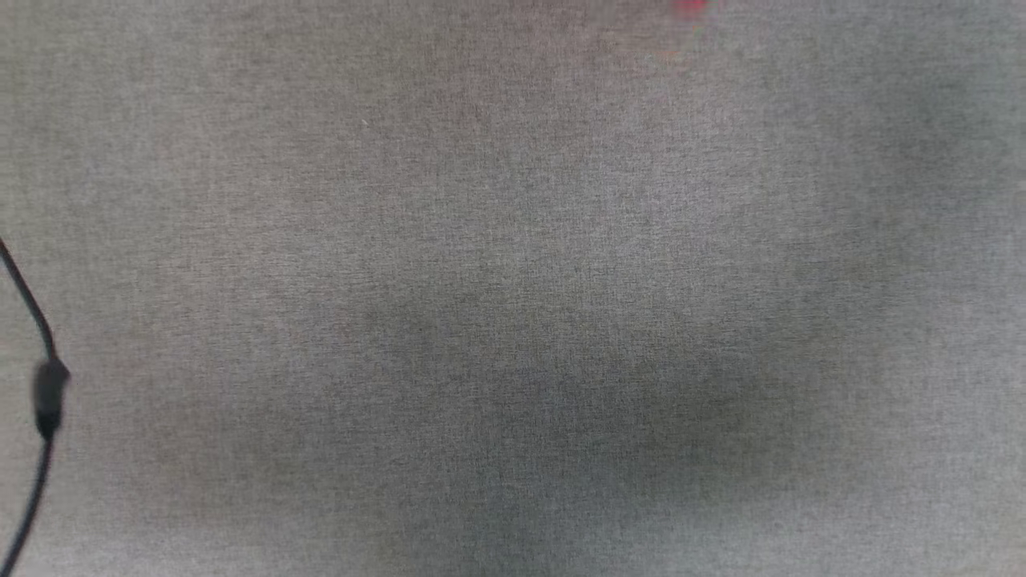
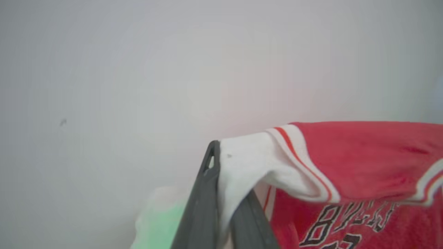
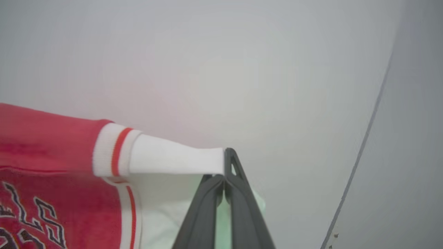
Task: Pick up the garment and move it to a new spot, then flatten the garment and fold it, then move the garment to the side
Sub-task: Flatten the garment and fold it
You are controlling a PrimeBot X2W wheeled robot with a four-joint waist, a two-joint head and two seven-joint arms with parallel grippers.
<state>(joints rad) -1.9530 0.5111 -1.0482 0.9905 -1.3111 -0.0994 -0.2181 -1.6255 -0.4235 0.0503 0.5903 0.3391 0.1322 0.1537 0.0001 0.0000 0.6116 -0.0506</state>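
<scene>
The head view looks down on a grey woven cloth surface (image 1: 513, 200), flat and mottled with soft shadows that are darkest across its lower middle. A thin black cable (image 1: 32, 320) with a thicker lump partway along it curves down the left edge, and a small red blur (image 1: 689, 8) sits at the top edge, too soft to identify. The garment (image 2: 363, 155) is held up in front of a plain pale grey wall (image 2: 138, 69), which carries one small dark mark on its left part. The left gripper (image 2: 226, 173) is closed down on a white sleeve end, with cloth bunched between its two dark fingers. The red body spreads away to the right, showing striped trim and dark outlined lettering. A pale green shape (image 2: 159, 221) lies blurred beneath the fingers. In the right wrist view the right gripper (image 3: 221, 169) pinches the other white sleeve end at its very tip, jaws tight together. The sleeve runs taut leftward to the red body. Behind it the same pale wall fills the background, crossed at the right by a thin dark line (image 3: 363, 152) that curves downward.
</scene>
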